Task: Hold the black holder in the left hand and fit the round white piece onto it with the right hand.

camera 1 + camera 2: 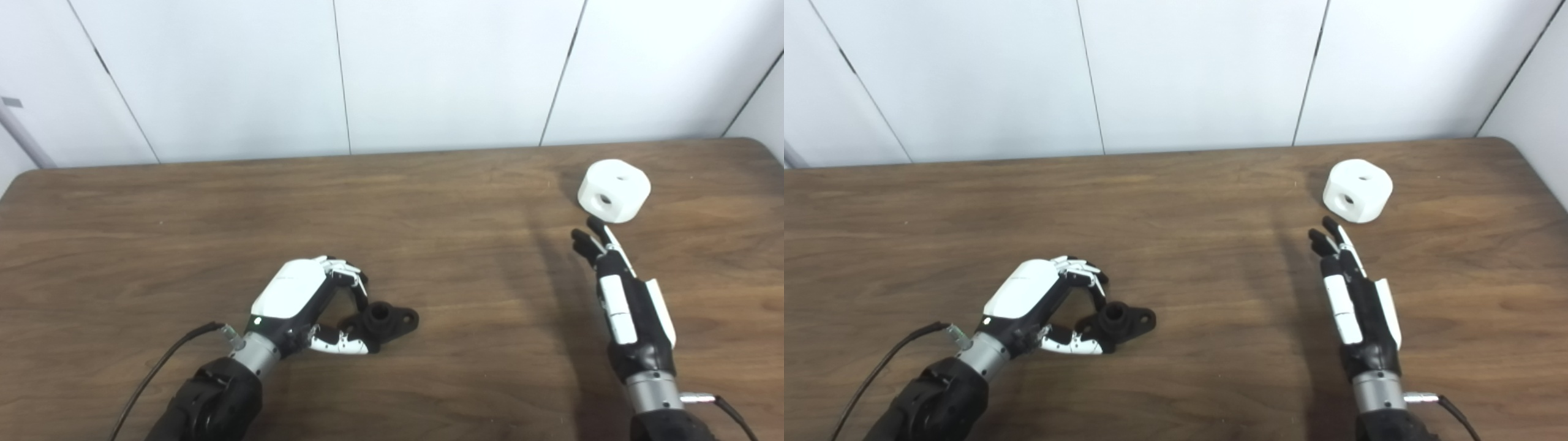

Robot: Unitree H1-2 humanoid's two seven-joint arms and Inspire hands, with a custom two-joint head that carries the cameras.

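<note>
Just beyond the right hand, whose fingers are stretched out and empty, the white piece is found; the holder is pinched by the left hand.

— What can't we make out here?
— Whether our left hand truly grips the black holder; its near end is hidden behind the thumb.
— And on the right?
— Our right hand shows edge-on, fingertips bunched. Both forearms are cut off at the bottom edge.
</note>
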